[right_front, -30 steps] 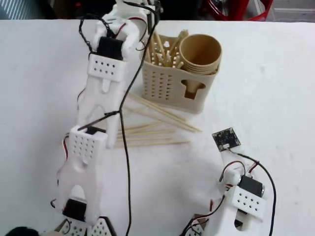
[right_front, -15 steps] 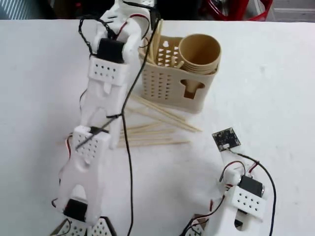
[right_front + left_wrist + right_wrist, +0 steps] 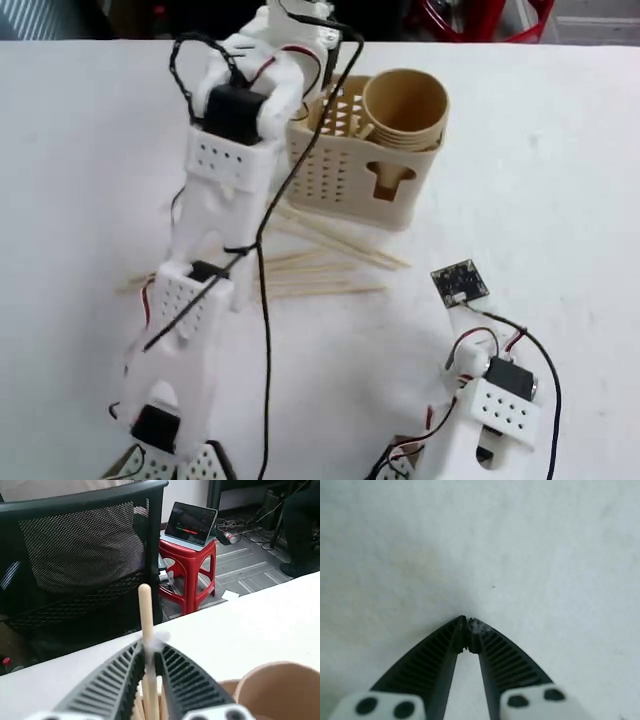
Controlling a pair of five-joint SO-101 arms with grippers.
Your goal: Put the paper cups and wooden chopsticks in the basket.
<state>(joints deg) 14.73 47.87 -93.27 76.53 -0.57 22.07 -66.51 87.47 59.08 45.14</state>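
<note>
The cream perforated basket [image 3: 350,170] stands at the table's back middle. Stacked paper cups [image 3: 405,105] sit in its right part; a cup rim [image 3: 280,685] also shows in the left wrist view. My left gripper [image 3: 149,647] is shut on one wooden chopstick [image 3: 145,610] that sticks up between the jaws. The left arm [image 3: 230,150] stretches from the front left to above the basket's left part. Several loose chopsticks [image 3: 320,270] lie on the table in front of the basket. My right gripper [image 3: 466,622] is shut on nothing, just above the bare table [image 3: 545,540].
The right arm [image 3: 497,400] rests at the front right, its wrist camera board [image 3: 460,283] near the chopsticks' ends. A black cable [image 3: 265,300] hangs along the left arm. Behind the table are a black mesh chair [image 3: 80,555] and a red stool [image 3: 187,565].
The left arm has swung right and slightly toward the front over the basket's left part, covering the chopsticks that stood there. The right arm has stayed still.
</note>
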